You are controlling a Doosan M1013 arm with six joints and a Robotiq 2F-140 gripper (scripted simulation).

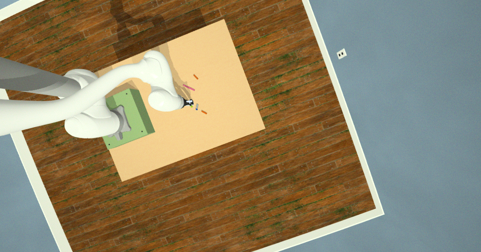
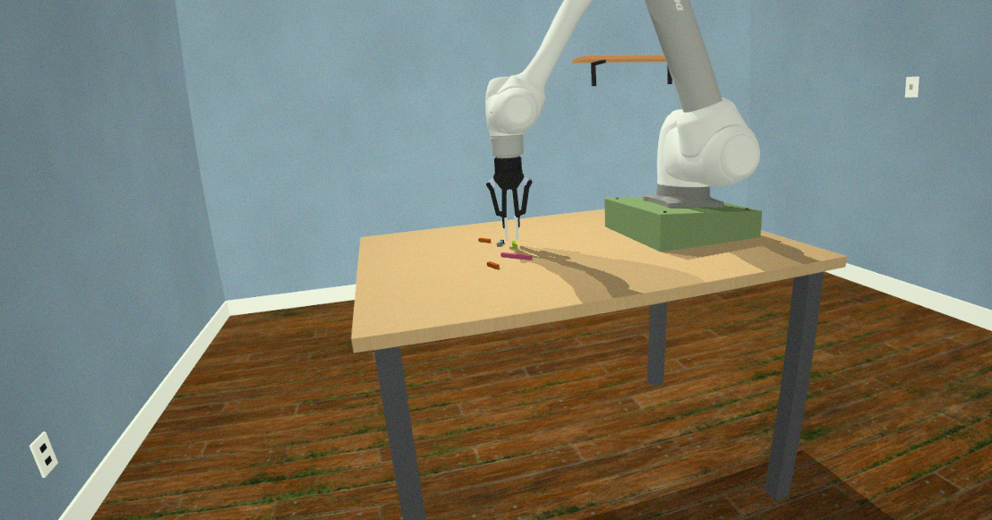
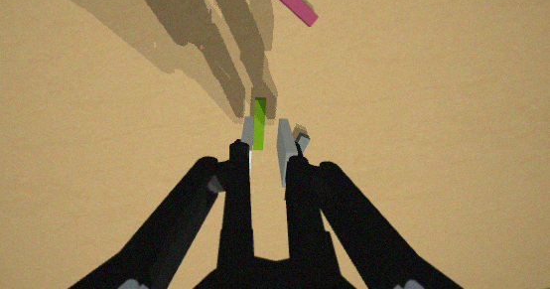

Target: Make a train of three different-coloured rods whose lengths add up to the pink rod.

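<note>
My gripper (image 3: 265, 131) is low over the table, with its fingers a little apart on either side of the lime rod (image 3: 258, 123). The rod lies flat on the table along the left finger pad, and a gap shows between it and the right pad. The lime rod (image 1: 191, 106) shows only as a small dot under the gripper (image 1: 189, 103) from above. The pink rod (image 1: 188, 87) lies apart on the table and also shows in the wrist view (image 3: 290, 1). A grey rod (image 1: 196, 106) with a blue rod (image 1: 196, 109) at its end lies just beside the gripper.
Two orange rods lie on the table, one (image 1: 195, 76) beyond the pink rod and one (image 1: 203, 112) past the grey rod. The arm's green base block (image 1: 129, 117) stands at the table's side. A wall shelf (image 2: 618, 60) hangs behind.
</note>
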